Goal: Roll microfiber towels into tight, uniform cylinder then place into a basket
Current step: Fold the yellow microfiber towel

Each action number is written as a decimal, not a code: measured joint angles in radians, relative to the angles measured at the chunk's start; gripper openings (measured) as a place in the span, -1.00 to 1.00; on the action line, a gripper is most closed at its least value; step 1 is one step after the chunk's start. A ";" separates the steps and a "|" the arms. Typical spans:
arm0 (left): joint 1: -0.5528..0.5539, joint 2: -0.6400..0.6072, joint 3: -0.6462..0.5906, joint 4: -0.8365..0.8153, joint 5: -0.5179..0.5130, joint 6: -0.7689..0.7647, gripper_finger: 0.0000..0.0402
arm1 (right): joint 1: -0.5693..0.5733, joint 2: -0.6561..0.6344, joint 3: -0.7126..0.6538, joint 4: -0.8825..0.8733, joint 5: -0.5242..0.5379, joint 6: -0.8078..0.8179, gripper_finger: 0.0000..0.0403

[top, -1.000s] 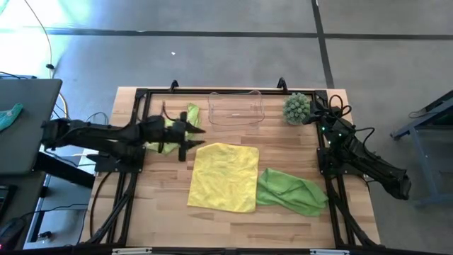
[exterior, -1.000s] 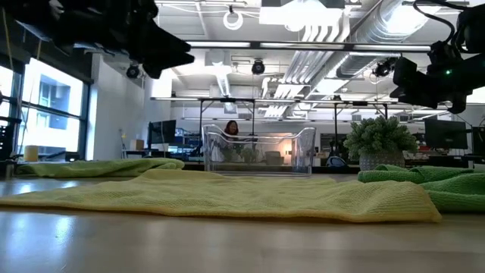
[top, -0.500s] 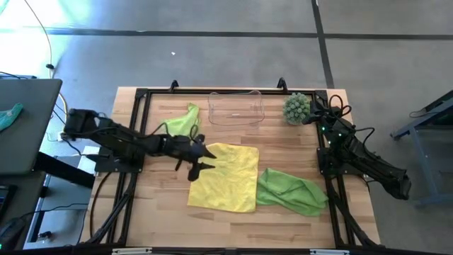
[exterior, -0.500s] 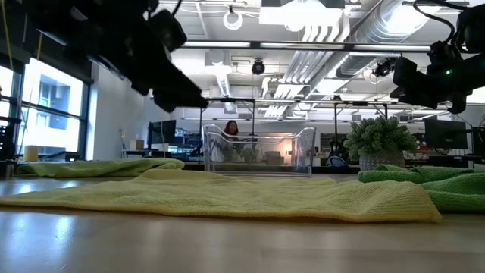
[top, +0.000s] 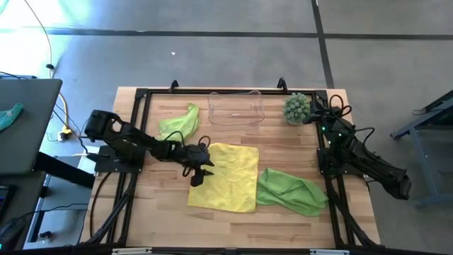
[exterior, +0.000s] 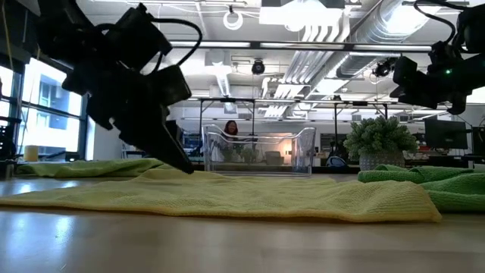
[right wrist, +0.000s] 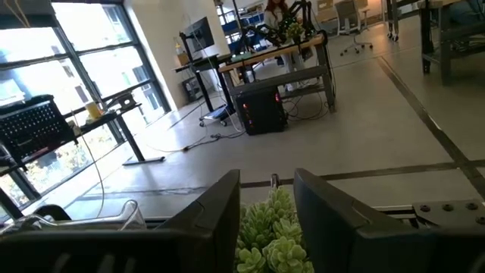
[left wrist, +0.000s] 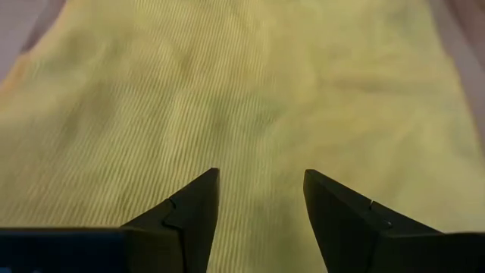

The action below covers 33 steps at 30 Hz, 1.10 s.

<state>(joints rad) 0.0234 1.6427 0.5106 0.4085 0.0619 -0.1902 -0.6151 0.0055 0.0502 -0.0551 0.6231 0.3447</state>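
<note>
A bright yellow microfiber towel (top: 224, 177) lies spread flat and roughly square near the middle of the wooden table, its ribbed weave filling the left wrist view. A lime green towel (top: 291, 190) lies crumpled just beside its right edge, toward the front. A second lime green towel (top: 179, 122) sits bunched near the back left. The basket (top: 236, 109), a clear shallow plastic tub with rounded corners, stands upright at the table's back edge.

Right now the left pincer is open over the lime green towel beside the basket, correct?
Not quite. The left pincer is open, but over the yellow towel, not the lime green towel beside the basket. The left wrist view shows it.
</note>
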 joint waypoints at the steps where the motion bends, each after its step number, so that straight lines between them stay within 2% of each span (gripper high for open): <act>1: 0.000 0.008 0.000 -0.001 -0.007 0.002 -0.10 | 0.000 0.000 0.000 0.000 0.000 0.026 -0.41; 6: 0.000 0.047 0.000 0.004 -0.092 0.081 -0.10 | 0.000 0.000 0.000 0.005 0.000 0.130 -0.41; 12: 0.000 0.066 0.002 0.017 -0.175 0.122 -0.10 | 0.000 0.000 0.000 0.075 -0.019 0.153 -0.41; 14: 0.002 0.066 0.002 0.023 -0.215 0.122 -0.10 | 0.000 0.000 0.000 0.132 -0.084 0.148 -0.41; 19: 0.003 0.068 0.000 0.030 -0.344 0.128 -0.10 | 0.000 0.001 0.000 0.321 -0.356 0.086 -0.41; 22: 0.014 0.068 0.000 0.017 -0.400 0.142 -0.10 | 0.001 0.002 0.000 0.382 -0.471 0.092 -0.41; 28: 0.061 0.068 0.000 0.011 -0.424 0.081 -0.10 | 0.001 0.038 0.000 0.408 -0.519 0.088 -0.41; 33: 0.082 0.068 0.000 0.011 -0.409 0.028 -0.10 | 0.001 0.135 0.000 0.553 -0.519 0.029 -0.41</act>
<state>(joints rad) 0.1055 1.7111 0.5106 0.4193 -0.3473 -0.1621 -0.6144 0.1406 0.0502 0.4975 0.1040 0.3734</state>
